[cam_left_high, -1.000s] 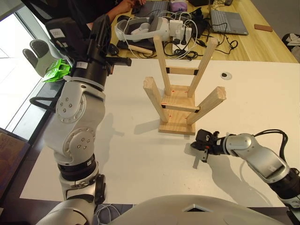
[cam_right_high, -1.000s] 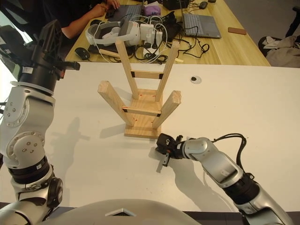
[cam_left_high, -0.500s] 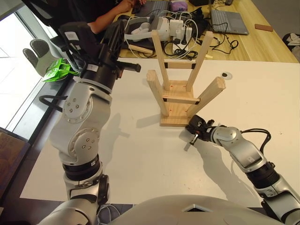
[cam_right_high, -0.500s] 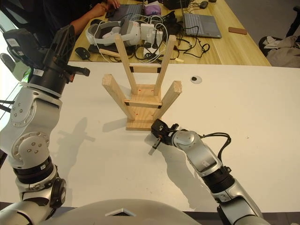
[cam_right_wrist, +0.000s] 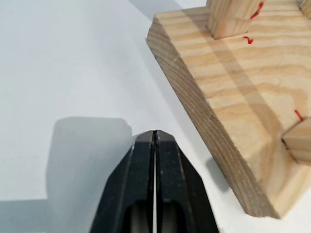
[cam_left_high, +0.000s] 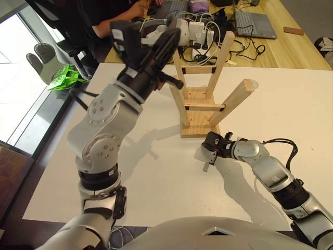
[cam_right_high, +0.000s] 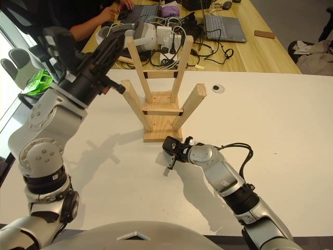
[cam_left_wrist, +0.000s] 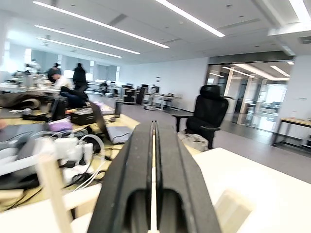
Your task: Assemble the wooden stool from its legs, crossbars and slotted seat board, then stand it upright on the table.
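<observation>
The white bench [cam_left_high: 291, 114] runs across my head views, and a wooden desk [cam_left_high: 291, 52] butts against its far edge with a laptop [cam_left_high: 253, 23], a white headset [cam_right_high: 136, 32] and loose cables [cam_left_high: 248, 42] on it. Through the left wrist camera I see an open-plan office with strip lights overhead and one black office chair [cam_left_wrist: 209, 109].

One stool [cam_left_high: 200, 112] sits upside down near the middle of the bench. I count one seat board [cam_left_high: 200, 130] lying flat on the surface and four legs standing up out of it. The right-hand one of the near pair [cam_left_high: 231, 101] leans outward. I count two crossbars, one [cam_left_high: 200, 69] joining the far pair and one [cam_left_high: 203, 107] joining the near pair.

The left jaws are raised beside the tops of the left-hand legs, pressed together with nothing between them. The right jaws are low over the bench, just beside the seat board's near corner, likewise closed and empty. I cannot tell whether their tip touches the surface.

My left arm [cam_left_high: 112, 109] covers the top of the near left leg, and the wrist picture blurs the wood beneath it. One small round grommet [cam_right_high: 217, 88] sits in the bench beyond the stool
</observation>
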Robot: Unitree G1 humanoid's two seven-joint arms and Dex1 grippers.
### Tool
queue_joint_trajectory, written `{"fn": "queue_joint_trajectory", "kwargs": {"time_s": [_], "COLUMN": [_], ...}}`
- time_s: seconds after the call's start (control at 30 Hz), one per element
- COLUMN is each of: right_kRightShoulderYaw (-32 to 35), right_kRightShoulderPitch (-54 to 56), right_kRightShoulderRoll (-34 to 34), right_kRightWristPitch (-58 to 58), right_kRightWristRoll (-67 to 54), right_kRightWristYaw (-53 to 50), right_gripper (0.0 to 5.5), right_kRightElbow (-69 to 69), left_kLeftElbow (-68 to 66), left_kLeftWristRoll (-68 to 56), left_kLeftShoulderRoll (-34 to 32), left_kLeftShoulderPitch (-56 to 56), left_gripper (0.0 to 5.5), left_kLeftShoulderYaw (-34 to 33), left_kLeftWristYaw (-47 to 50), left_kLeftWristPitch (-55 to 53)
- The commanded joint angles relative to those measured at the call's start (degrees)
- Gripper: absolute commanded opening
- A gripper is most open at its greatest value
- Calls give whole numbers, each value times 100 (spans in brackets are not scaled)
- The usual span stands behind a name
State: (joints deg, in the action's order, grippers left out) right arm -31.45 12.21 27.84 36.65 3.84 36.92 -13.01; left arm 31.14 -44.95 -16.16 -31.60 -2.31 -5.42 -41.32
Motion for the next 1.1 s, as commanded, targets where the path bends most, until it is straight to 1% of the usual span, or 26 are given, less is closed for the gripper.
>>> {"fn": "queue_joint_trajectory", "kwargs": {"time_s": [0.03, 0.17, 0.27, 0.33, 0.4, 0.43, 0.5, 0.57, 0.6, 0.63, 0.7, 0.77, 0.83, 0.97, 1.03, 1.1], "right_kRightShoulderYaw": [-20, -38, -29, -35, -48, -46, -49, -80, -91, -99, -92, -101, -116, -140, -153, -133], "right_kRightShoulderPitch": [-7, 19, -20, -38, -32, -42, -64, -52, -44, -37, -49, -73, -79, -115, -111, -105], "right_kRightShoulderRoll": [-20, -66, -74, -89, -123, -129, -128, -117, -113, -107, -98, -101, -142, -200, -206, -187], "right_kRightWristPitch": [6, 16, 31, 48, 59, 68, 75, 62, 56, 50, 49, 50, 67, 93, 87, 92], "right_kRightWristRoll": [100, 124, 144, 161, 170, 171, 176, 191, 197, 203, 204, 220, 242, 273, 289, 283], "right_kRightWristYaw": [10, 19, 14, 5, 5, 3, 7, 36, 48, 56, 55, 35, 9, -5, 15, 42], "right_gripper": [0, 0, 0, 0, 0, 0, 0, 0, 0, 0, 0, 0, 0, 0, 0, 0], "right_kRightElbow": [-49, -65, -114, -141, -157, -176, -200, -195, -187, -183, -188, -196, -199, -237, -240, -259], "left_kLeftElbow": [-743, -1513, -1815, -1880, -1676, -1580, -1475, -1408, -1369, -1346, -1371, -1483, -1475, -1205, -1059, -1101], "left_kLeftWristRoll": [385, 945, 804, 693, 729, 839, 960, 1059, 1170, 1240, 1370, 1453, 1438, 1273, 1194, 1154], "left_kLeftShoulderRoll": [-50, -197, -150, -73, -171, -360, -475, -363, -224, -75, 258, 512, 660, 921, 893, 584], "left_kLeftShoulderPitch": [-1329, -2449, -3048, -3136, -2480, -1975, -1096, -543, -417, -391, -490, -794, -1069, -1373, -1591, -1887], "left_gripper": [8, 8, 8, 8, 8, 8, 8, 8, 8, 8, 8, 8, 8, 8, 8, 8], "left_kLeftShoulderYaw": [123, 73, -325, -513, -13, 616, 1572, 2066, 2150, 2102, 1789, 1285, 886, 354, -37, -535], "left_kLeftWristYaw": [-232, -238, -185, -44, -40, -156, -315, -303, -222, -145, 7, 128, 148, 237, 310, 284], "left_kLeftWristPitch": [96, 114, 84, -70, -863, -1370, -1934, -2195, -2177, -2120, -1815, -1404, -1142, -1039, -991, -928]}}
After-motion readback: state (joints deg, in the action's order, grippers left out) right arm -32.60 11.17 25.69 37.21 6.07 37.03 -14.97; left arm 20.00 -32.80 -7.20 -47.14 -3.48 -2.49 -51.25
